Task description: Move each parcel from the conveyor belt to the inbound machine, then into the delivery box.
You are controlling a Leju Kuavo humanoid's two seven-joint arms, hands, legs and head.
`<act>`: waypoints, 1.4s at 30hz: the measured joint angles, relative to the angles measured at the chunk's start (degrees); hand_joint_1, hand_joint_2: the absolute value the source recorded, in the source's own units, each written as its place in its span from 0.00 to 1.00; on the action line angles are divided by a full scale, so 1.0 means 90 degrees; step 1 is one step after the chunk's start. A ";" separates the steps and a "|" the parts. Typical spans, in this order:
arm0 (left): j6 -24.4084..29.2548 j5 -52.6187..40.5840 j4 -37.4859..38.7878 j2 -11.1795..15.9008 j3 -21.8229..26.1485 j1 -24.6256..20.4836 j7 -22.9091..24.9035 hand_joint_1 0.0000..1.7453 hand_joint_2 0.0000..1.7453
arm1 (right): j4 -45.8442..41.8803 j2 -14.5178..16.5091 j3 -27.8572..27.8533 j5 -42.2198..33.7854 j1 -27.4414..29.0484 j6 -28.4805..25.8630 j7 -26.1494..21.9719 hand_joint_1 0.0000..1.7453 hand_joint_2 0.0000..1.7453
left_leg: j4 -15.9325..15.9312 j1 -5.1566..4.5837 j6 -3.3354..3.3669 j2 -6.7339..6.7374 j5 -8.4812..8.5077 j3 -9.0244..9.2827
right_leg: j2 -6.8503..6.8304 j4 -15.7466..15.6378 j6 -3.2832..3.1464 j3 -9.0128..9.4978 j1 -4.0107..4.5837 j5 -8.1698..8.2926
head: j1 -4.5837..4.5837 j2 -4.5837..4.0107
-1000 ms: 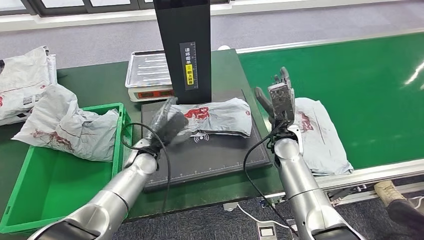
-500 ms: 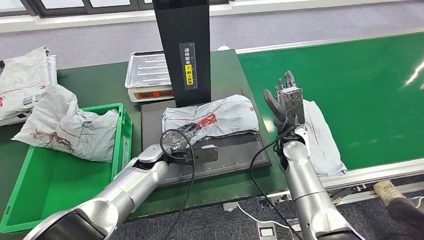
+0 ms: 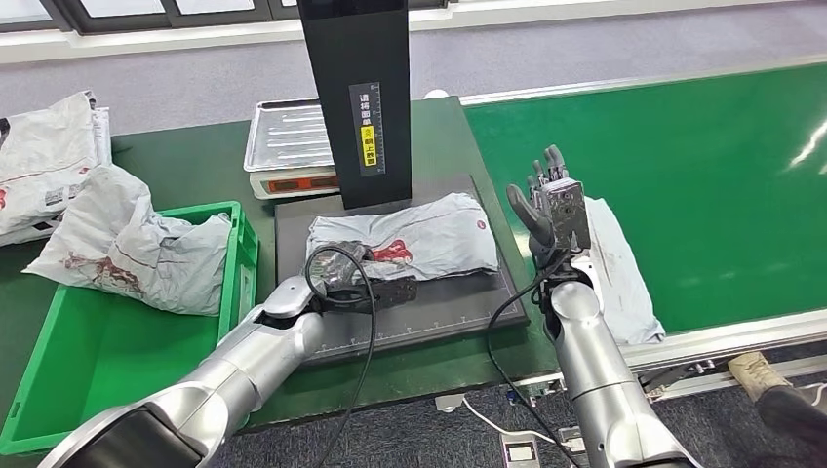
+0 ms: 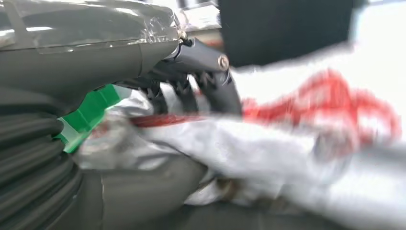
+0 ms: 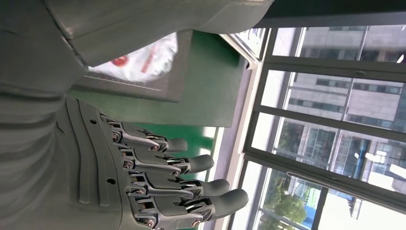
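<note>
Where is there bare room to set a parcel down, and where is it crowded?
Free: the far stretch of the green conveyor belt beyond the white parcel beside the right hand, and the green plastic crate's near floor. Crowded: the black scanner pad, where the left hand grips a grey red-printed parcel.

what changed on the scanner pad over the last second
The left robot hand swung from the parcel's left end round to its near edge and took hold of it. The parcel slid left across the black pad. The right robot hand stayed raised and open; the parcel on the belt moved left and the green crate stayed put.
</note>
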 joint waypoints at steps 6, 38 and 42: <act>0.1098 -0.0014 -0.0002 0.0134 0.0309 -0.0092 -0.0083 1.00 1.00 | -0.0057 0.0016 0.0000 0.0011 0.0006 -0.0005 0.0038 0.00 1.00 | 0.0000 0.0000 0.0000 -0.0001 0.0000 -0.0002 | -0.0004 0.0000 0.0000 -0.0001 0.0000 0.0000 | 0.0001 0.0000; 0.3440 -0.4328 -0.5573 0.0501 0.3343 0.1892 -0.0531 1.00 1.00 | -0.0194 -0.0118 -0.0129 -0.0277 0.0450 -0.0333 -0.0152 0.00 1.00 | -0.0001 -0.0001 0.0001 0.0023 -0.0011 -0.0006 | 0.0020 -0.0002 0.0001 -0.0013 0.0001 -0.0007 | -0.0001 0.0000; 0.3441 -0.4403 -0.6478 0.0633 0.3949 0.2400 -0.0400 1.00 1.00 | -0.0390 -0.0220 -0.0263 -0.0271 0.0785 -0.0403 -0.0154 0.00 1.00 | -0.0002 0.0002 0.0000 0.0023 -0.0012 -0.0009 | 0.0020 -0.0001 0.0001 -0.0015 0.0001 -0.0009 | 0.0001 0.0000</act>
